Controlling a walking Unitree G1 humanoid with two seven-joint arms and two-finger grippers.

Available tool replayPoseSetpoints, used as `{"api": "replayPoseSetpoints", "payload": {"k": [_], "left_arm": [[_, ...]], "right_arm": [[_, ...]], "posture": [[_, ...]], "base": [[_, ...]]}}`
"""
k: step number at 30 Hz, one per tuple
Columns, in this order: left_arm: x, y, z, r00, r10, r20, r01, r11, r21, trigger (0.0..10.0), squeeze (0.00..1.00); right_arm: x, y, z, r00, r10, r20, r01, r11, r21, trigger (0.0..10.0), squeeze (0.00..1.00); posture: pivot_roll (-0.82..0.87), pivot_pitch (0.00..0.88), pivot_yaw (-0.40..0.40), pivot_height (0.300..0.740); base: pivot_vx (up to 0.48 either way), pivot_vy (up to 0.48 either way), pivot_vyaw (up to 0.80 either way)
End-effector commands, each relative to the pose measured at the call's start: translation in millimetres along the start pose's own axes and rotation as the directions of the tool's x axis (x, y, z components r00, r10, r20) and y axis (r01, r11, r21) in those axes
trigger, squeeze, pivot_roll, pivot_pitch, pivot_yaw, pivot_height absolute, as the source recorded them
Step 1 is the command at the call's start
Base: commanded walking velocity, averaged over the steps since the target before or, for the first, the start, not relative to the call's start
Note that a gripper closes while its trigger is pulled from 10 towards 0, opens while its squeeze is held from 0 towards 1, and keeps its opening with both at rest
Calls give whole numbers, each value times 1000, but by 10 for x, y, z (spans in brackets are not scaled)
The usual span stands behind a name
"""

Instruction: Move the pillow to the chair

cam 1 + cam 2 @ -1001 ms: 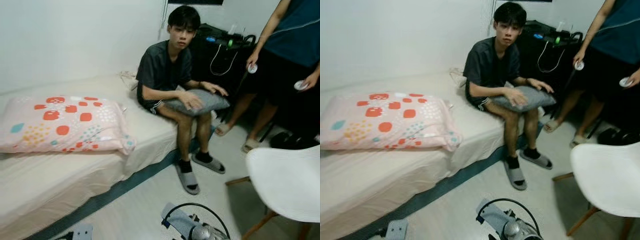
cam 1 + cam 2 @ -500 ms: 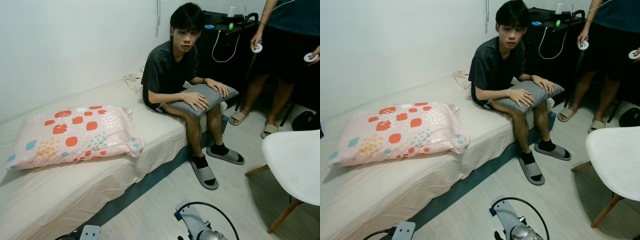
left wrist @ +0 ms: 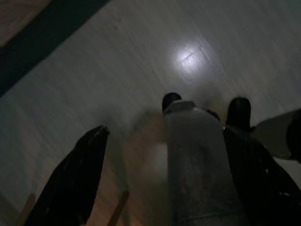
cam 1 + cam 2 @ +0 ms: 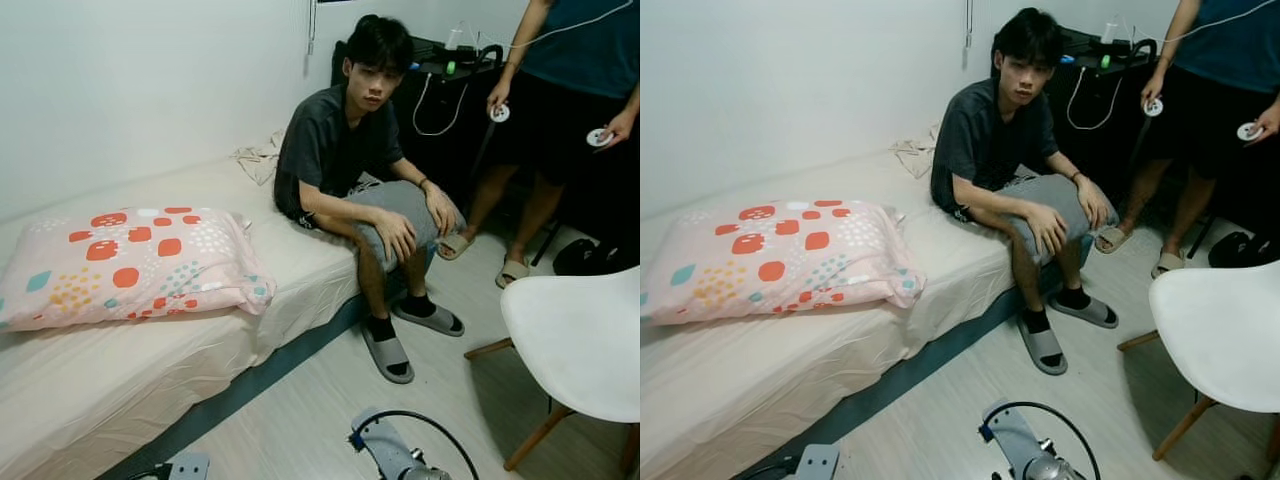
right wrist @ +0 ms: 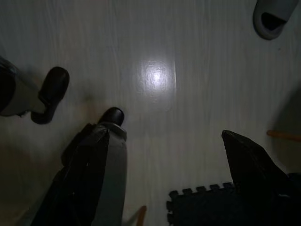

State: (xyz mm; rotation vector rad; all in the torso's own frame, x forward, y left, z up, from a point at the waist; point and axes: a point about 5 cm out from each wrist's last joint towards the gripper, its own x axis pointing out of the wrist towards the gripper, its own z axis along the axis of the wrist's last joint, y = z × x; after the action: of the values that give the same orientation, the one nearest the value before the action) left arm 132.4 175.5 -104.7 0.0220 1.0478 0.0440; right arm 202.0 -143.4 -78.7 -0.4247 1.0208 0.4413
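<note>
The pillow, pink with red and coloured spots, lies flat on the bed, on the robot's left side, against the white wall. The white chair stands on the floor to the right, well apart from the pillow. A seated person occupies the bed edge between them; a second person stands behind the chair.

The left gripper hangs over the pale floor, fingers spread apart and holding nothing. The right gripper likewise hangs over the floor, fingers apart and empty, apparently beside a dark foam mat. Both grippers are well away from the pillow.
</note>
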Motion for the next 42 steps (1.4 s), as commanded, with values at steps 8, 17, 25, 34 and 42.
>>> {"api": "replayPoseSetpoints", "payload": {"k": [8, 17, 25, 34, 42], "left_arm": [[-23, -1, -101, 1000, -3, -23, 3, 1000, -5, 10000, 0], [-30, 0, -127, 1000, -6, -26, 6, 1000, -5, 10000, 0], [-32, -33, -141, 999, -16, -30, 16, 1000, -6, 10000, 0], [-32, -49, -146, 999, -22, -32, 22, 1000, -6, 10000, 0], [-30, -60, -134, 999, -24, -28, 23, 999, -26, 10000, 0]], "right_arm": [[0, -39, 82, 1000, -7, 12, 8, 998, -55, 10000, 0], [-68, -298, -40, 1000, -17, 26, 18, 998, -63, 10000, 0], [-70, -208, -177, 1000, 20, 17, -18, 996, -82, 10000, 0], [-38, -93, -133, 1000, 18, 15, -17, 996, -88, 10000, 0], [-34, -56, -91, 998, 62, 34, -59, 993, -98, 10000, 0]], "posture": [[15, 0, -59, 740], [8, 0, -62, 740], [3, 0, -64, 740], [-4, 0, -62, 740], [-14, 0, -58, 740]], "base": [[306, 0, 0], [366, 0, 0], [372, 0, 397], [384, 0, 442], [377, 0, 295]]}}
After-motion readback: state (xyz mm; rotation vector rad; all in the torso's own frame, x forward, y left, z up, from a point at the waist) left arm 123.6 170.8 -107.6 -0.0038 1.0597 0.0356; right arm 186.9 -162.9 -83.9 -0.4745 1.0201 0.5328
